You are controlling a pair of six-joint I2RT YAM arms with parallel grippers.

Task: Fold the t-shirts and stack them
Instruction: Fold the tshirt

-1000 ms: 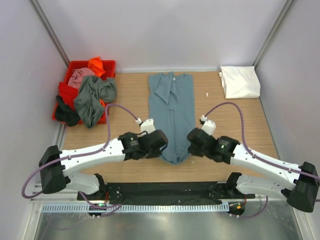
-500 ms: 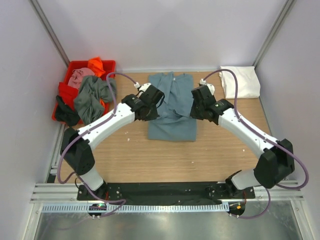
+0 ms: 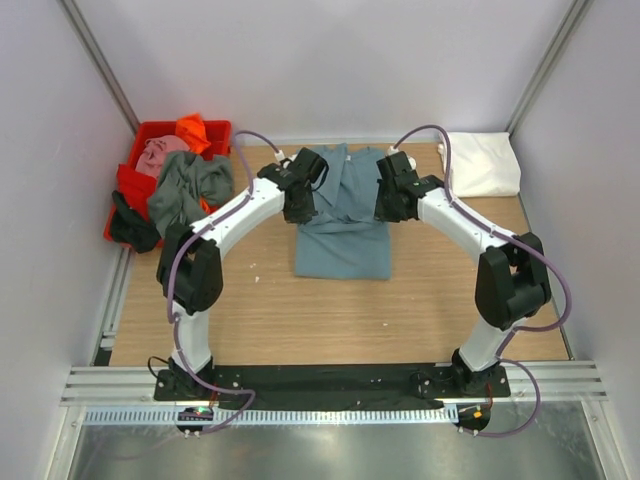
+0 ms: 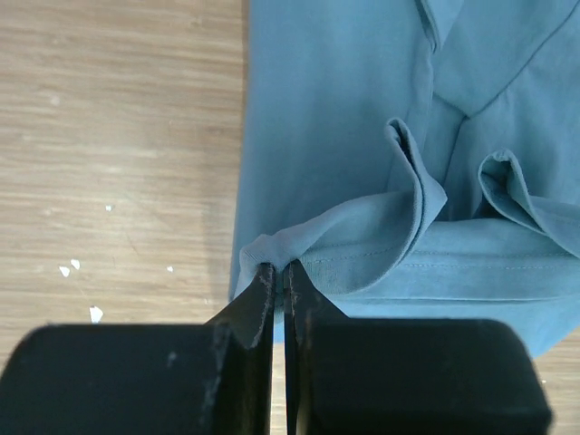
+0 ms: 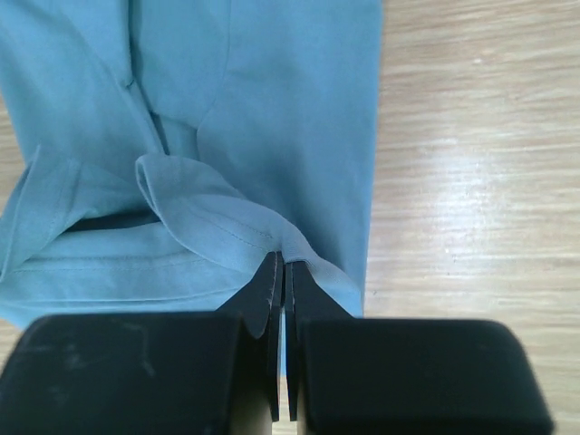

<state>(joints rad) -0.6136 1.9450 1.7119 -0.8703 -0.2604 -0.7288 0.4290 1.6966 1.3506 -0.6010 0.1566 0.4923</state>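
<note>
Sitting at the far left corner of the tabletop (image 3: pixel 250 320), a red plastic tub (image 3: pixel 122 183) holds a loose heap of clothes: a grey-green t-shirt (image 3: pixel 185 195) draped over its near rim, a pink t-shirt (image 3: pixel 160 152) behind that, an orange t-shirt (image 3: pixel 193 128) at the far edge and a black cloth (image 3: pixel 130 228) hanging over the near left corner. Just right of the tub, the left tool (image 3: pixel 300 205) has its jaws pressed together on the left corner of the hem of the teal-blue t-shirt (image 3: pixel 345 245). In the left wrist view, that stitched hem rises from the flat cloth into the fingertips, with small white flecks (image 4: pixel 72 269) on the bare wood beside it. The teal-blue t-shirt lies in the middle of the far half of the tabletop, doubled over on itself with its straight folded edge toward the arm bases. Its raised hem sags in soft loops between the two tools, above the shirt's upper body. The right tool (image 3: pixel 392 203) is likewise clamped shut on the hem's right corner, level with the left one. At the far right corner, well apart from everything else, rests a folded white t-shirt (image 3: pixel 482 165).
</note>
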